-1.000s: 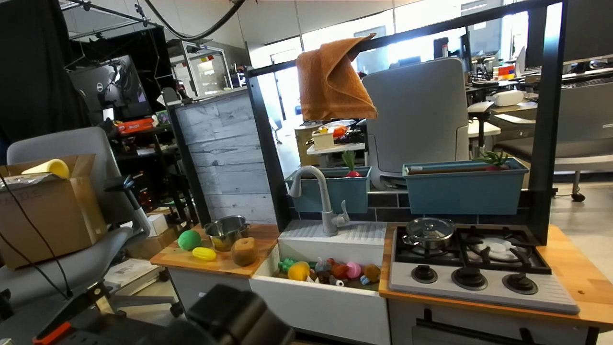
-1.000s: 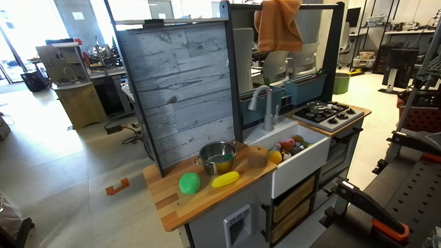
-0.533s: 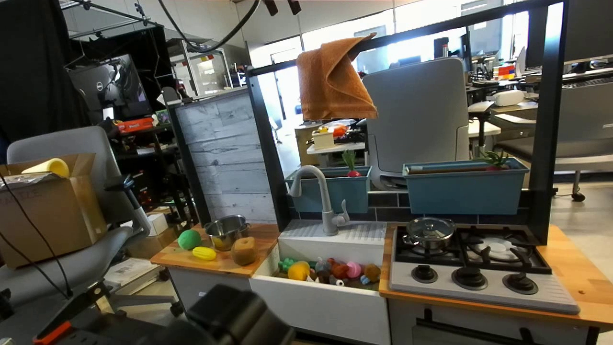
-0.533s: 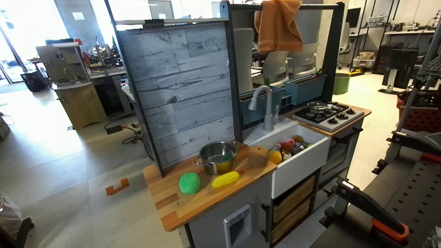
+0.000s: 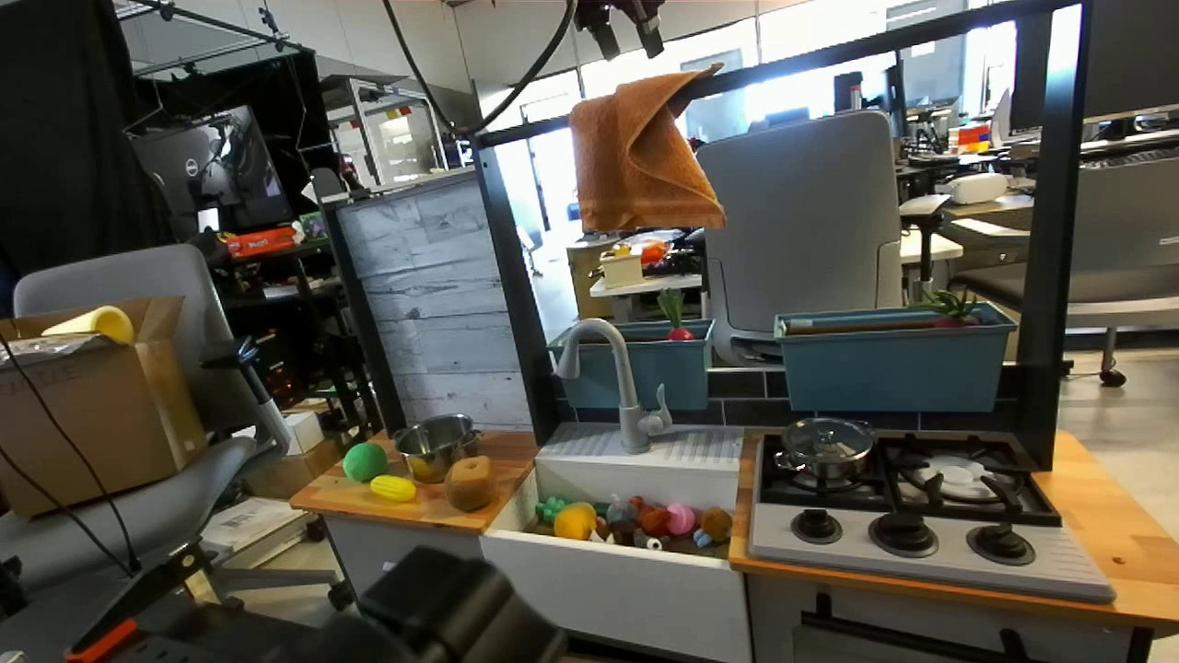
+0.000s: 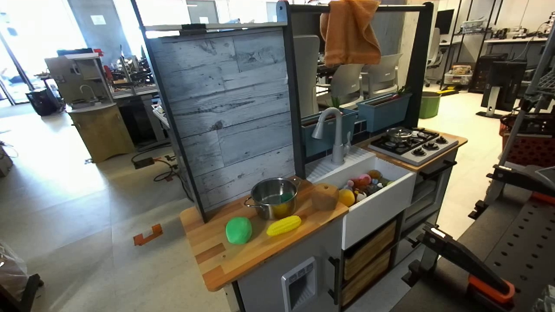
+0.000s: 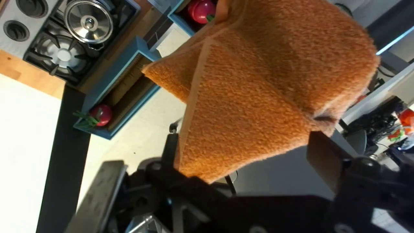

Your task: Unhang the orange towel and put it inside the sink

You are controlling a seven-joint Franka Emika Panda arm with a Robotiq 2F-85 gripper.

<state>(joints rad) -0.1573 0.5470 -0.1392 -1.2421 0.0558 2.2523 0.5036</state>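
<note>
I have the gripper (image 5: 631, 48) above the orange towel (image 5: 645, 152), its fingers (image 7: 325, 158) spread apart; the towel hangs over the black bar (image 5: 875, 46), above the sink (image 5: 608, 589). The grey faucet (image 5: 630, 391) rises under it from the sink's back, and toys (image 5: 656, 521) lie inside. On the wooden counter (image 6: 253, 253) I see a brown block (image 6: 325, 198) near the sink-side corner, corn (image 6: 284, 225) by the front edge, a pot (image 6: 269, 211) toward the back edge, a green ball (image 6: 238, 230) nearer the outer edge.

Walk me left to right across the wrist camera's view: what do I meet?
Black stove knob, shiny lidded pot, big orange towel, then an orange-red item at the right edge that I can't identify.
</note>
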